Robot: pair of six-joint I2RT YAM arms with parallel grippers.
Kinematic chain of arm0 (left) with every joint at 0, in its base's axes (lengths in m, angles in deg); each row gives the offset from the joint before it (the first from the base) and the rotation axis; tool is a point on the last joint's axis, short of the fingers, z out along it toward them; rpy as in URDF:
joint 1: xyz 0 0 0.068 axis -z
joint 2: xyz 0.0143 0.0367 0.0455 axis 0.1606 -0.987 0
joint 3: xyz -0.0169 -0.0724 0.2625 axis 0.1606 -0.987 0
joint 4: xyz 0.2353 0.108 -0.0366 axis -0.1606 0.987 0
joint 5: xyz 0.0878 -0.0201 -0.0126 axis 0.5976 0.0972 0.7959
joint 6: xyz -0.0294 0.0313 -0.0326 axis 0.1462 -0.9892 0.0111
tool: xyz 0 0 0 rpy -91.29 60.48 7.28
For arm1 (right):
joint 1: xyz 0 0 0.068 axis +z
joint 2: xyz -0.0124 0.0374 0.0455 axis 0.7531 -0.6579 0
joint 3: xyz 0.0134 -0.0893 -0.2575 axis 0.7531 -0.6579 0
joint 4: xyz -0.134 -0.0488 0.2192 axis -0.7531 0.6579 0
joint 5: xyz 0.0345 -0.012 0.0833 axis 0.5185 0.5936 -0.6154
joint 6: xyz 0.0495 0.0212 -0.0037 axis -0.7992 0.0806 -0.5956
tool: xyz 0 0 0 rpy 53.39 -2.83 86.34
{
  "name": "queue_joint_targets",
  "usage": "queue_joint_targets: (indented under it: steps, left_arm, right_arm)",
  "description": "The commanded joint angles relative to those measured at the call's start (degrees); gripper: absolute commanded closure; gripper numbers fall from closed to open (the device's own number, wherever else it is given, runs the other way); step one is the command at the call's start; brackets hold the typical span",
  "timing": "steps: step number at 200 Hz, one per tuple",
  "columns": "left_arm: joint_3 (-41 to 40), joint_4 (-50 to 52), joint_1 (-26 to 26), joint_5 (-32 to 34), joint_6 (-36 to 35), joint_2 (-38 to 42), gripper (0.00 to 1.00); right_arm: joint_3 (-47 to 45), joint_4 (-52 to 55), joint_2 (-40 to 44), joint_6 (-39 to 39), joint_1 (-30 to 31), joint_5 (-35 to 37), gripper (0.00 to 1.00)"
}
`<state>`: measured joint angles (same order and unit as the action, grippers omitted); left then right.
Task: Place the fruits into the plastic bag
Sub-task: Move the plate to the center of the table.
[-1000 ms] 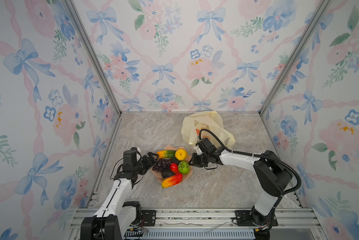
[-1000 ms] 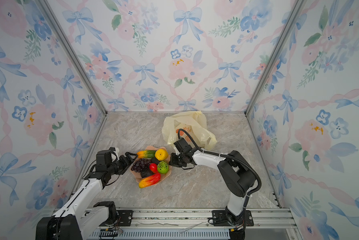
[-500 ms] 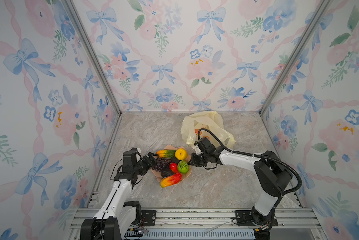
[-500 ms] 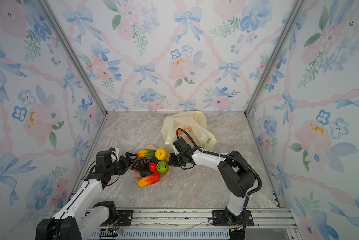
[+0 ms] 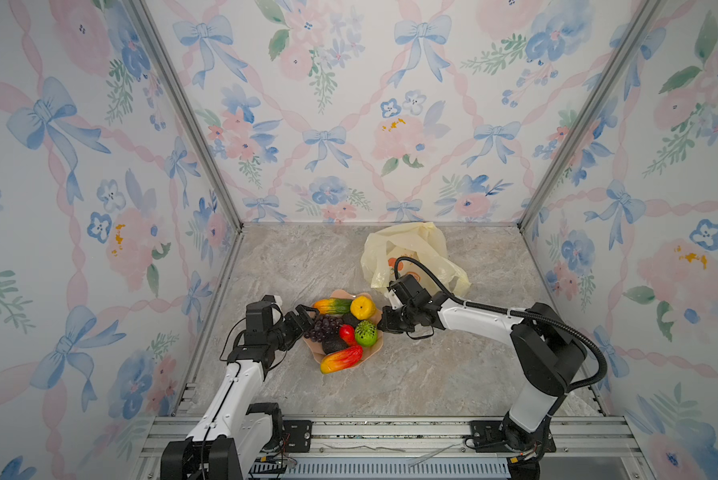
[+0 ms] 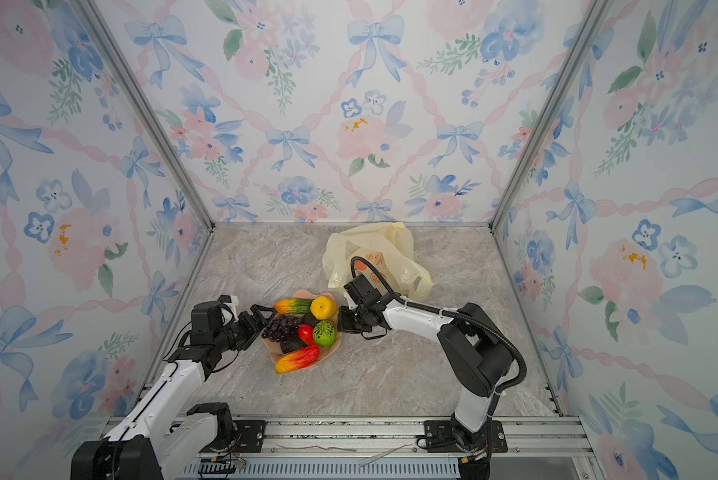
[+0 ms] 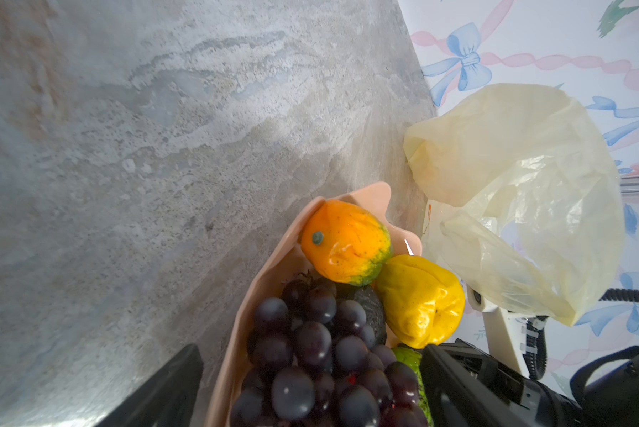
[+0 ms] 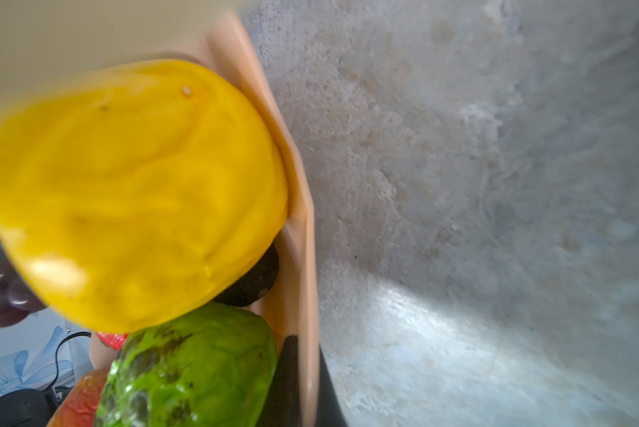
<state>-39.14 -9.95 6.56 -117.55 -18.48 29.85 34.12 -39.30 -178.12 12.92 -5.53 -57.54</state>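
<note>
**Toy fruits heaped in the dish, the bag crumpled just behind it**

The fruits are small glossy toys. All of them are piled in a pink scalloped dish (image 5: 374, 349) with a smooth, wavy rim, near the middle of the grey, marble-veined tabletop (image 5: 432, 374).

- **Back edge:** a lumpy yellow citrus (image 5: 363, 307) sits beside a long orange-green mango (image 5: 332, 305).
- **Side of the left arm:** the purple grape bunch (image 5: 326, 326) is a cluster of round, shiny, dark beads.
- **Side of the right arm:** a bumpy bright-green ball (image 5: 366, 333) has dark cracks in its skin.
- **Between these two:** a small red fruit (image 5: 346, 332) shows.
- **Front of the heap:** a dark avocado (image 5: 334, 344) with a rough, matte skin lies in front of the grapes. The red-yellow mango (image 5: 341, 359) lies across the front rim.
- **Under the citrus:** a second avocado (image 8: 251, 281) is partly hidden.

The plastic bag (image 5: 411, 249) is thin, crinkly and pale yellow. It is half transparent and has an orange print on it. It lies crumpled on the tabletop just behind the dish, toward the back wall.

The left fingers (image 7: 162, 388) are spread wide at the grape side of the dish. One is over the tabletop outside the rim, the other is above the fruits, and the grapes are between them. I cannot tell whether they touch anything.

The right fingers (image 8: 288, 377) are pressed together on the dish's rim beside the green ball, one inside the rim and one outside.
</note>
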Motion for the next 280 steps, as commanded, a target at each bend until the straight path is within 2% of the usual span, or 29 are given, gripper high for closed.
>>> queue_joint_targets:
  steps: [1,65,202,280]
  left_arm:
    - [0.11,-0.63,-0.4,-0.93,-0.38,0.46,0.05]
    - [1.01,-0.63,-0.41,-0.93,-0.57,-0.12,0.05]
    - [2.43,-0.62,-0.05,-1.12,-1.07,-1.58,0.04]
    - [3.12,-0.62,0.88,-0.58,-1.52,-2.0,0.03]
  right_arm:
    - [-0.27,6.32,1.86,1.92,-0.39,4.98,0.94]
    - [-5.42,7.19,5.8,4.18,-4.59,5.61,0.95]
    - [-20.11,10.34,21.76,9.34,-15.95,6.75,0.95]
    - [-24.87,12.92,27.12,11.76,-22.94,6.52,0.95]
